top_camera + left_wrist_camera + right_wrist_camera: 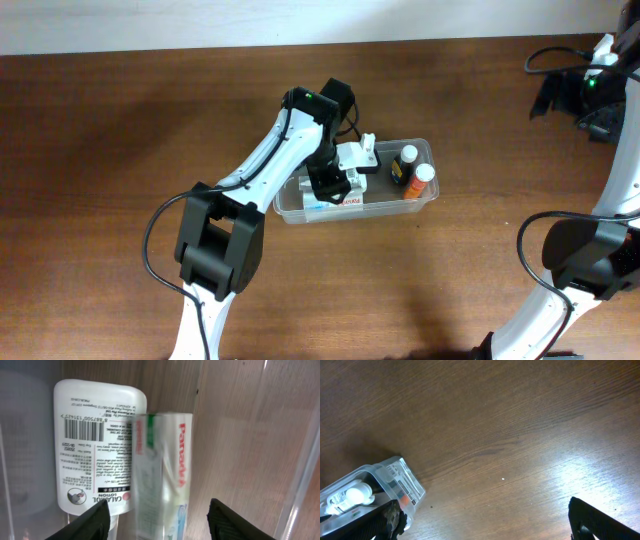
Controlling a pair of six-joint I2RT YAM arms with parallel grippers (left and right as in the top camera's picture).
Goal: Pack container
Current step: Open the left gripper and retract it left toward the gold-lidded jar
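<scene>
The clear plastic container [432, 152] sits mid-table. Its wall also shows in the left wrist view [304, 460] and the right wrist view [395, 477]. Inside lie a white calamine lotion bottle [92, 440], a blurred white Panadol box [162, 470], and two small white-capped bottles [405, 164] [421, 180]. My left gripper [159, 510] is inside the container, open, with its fingers wide on either side of the box and not touching it. It also shows from overhead [332, 185]. My right gripper [485, 517] is open and empty over bare table, far right [590, 95].
The table is brown wood [520, 435]. Black cables lie at the far right back [550, 70]. A pale wall edge runs along the back.
</scene>
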